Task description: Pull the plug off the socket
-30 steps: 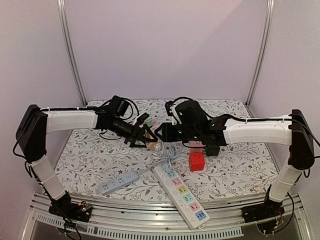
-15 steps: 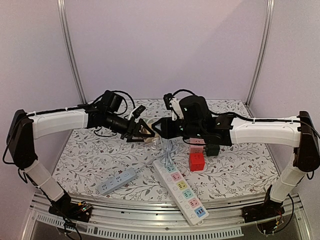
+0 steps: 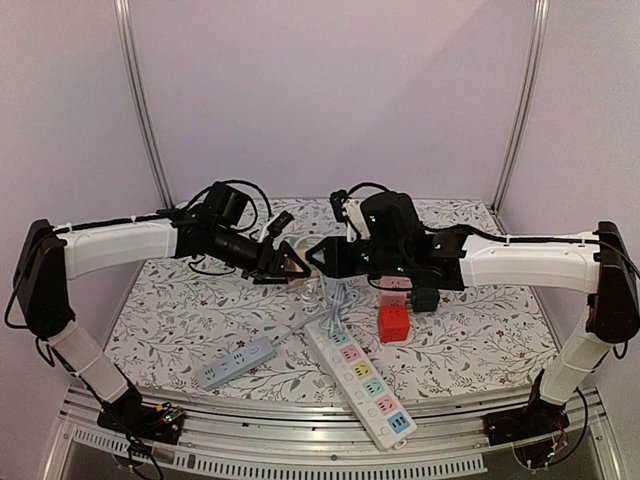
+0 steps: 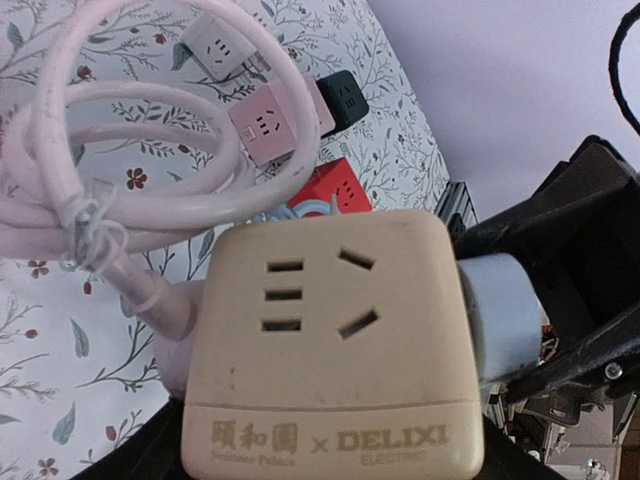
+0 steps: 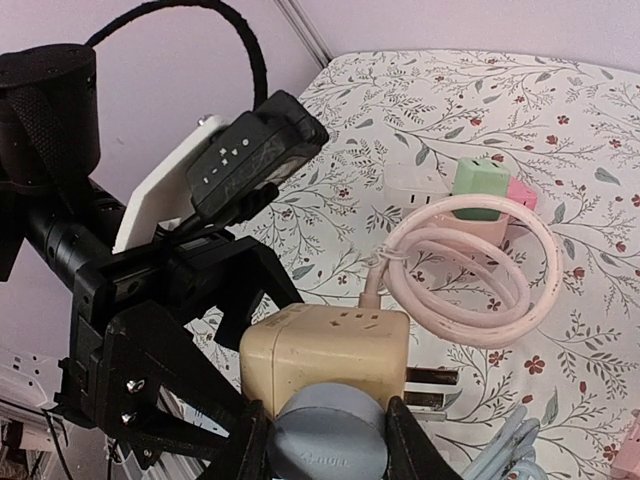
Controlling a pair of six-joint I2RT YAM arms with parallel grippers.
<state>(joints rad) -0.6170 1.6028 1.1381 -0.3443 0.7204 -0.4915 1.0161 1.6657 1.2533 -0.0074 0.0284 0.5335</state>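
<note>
Holding the beige socket cube [image 4: 325,340] clear of the table [image 3: 480,340], the left gripper [image 3: 290,265] is clamped wide across its body to brace it. The right gripper [image 3: 318,255] has its jaws closed narrowly on the grey plug [image 5: 325,445] at the cube's side face, placed to draw it straight out. The plug looks seated, though the joint is partly hidden. The cube's pink cable [image 4: 100,235] trails in loose loops and may drag. A red cube [image 3: 393,322] and two power strips [image 3: 365,385] lie below, out of the way.

Surface: floral-print table [image 3: 480,335] | near edge: grey power strip [image 3: 237,363], white multicolour strip [image 3: 364,392] | centre-right: red cube socket [image 3: 393,323], black cube [image 3: 425,300] near it
</note>
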